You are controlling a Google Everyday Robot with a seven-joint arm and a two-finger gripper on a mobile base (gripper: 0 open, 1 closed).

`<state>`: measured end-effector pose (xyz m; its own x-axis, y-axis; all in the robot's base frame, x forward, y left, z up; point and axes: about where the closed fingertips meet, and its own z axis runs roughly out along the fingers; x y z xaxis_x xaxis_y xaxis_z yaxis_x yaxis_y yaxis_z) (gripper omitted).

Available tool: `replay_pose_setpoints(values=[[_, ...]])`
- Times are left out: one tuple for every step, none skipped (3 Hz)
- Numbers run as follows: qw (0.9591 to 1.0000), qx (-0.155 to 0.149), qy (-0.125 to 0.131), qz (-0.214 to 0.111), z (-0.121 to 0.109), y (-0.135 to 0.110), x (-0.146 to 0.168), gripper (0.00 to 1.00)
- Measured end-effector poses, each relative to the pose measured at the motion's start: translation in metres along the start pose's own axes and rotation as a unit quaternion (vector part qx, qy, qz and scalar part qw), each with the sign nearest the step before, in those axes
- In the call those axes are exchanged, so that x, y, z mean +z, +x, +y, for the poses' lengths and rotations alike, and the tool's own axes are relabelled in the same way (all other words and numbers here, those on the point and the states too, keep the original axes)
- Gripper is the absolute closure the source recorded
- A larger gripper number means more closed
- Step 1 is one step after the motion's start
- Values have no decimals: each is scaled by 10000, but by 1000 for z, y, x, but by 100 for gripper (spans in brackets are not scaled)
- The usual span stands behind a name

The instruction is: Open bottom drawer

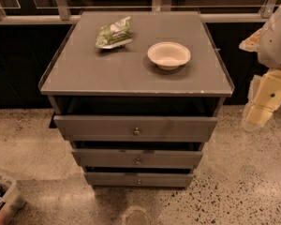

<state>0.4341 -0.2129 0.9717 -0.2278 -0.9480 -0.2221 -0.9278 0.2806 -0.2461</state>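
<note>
The grey cabinet [131, 74] has three drawers stacked at its front. The bottom drawer [112, 179] has the narrowest front, with a small round metal knob [139, 181] at its centre. It sits low, near the floor, with a thin dark gap above it. The middle drawer [107, 157] and the top drawer [98, 127] stand above it, and the top one shows a dark gap under the cabinet top. My gripper [254, 118] hangs on the cream arm at the right edge, beside the cabinet, higher than the top drawer and apart from all knobs.
A white bowl [169, 55] and a green snack bag [114, 33] lie on the cabinet top. A bin with cans [2, 198] stands at the lower left on the speckled floor. A dark glass wall with metal rails runs behind the cabinet.
</note>
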Motion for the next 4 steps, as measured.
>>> replay_pose_setpoints(values=[[9972, 575, -272, -403, 23, 7, 37, 0], [9835, 1355, -660, -998, 59, 5, 93, 0], [9660, 1880, -1109, -1383, 95, -4, 152, 0], [9537, 2117, -1544, -1479, 119, -10, 194, 0]])
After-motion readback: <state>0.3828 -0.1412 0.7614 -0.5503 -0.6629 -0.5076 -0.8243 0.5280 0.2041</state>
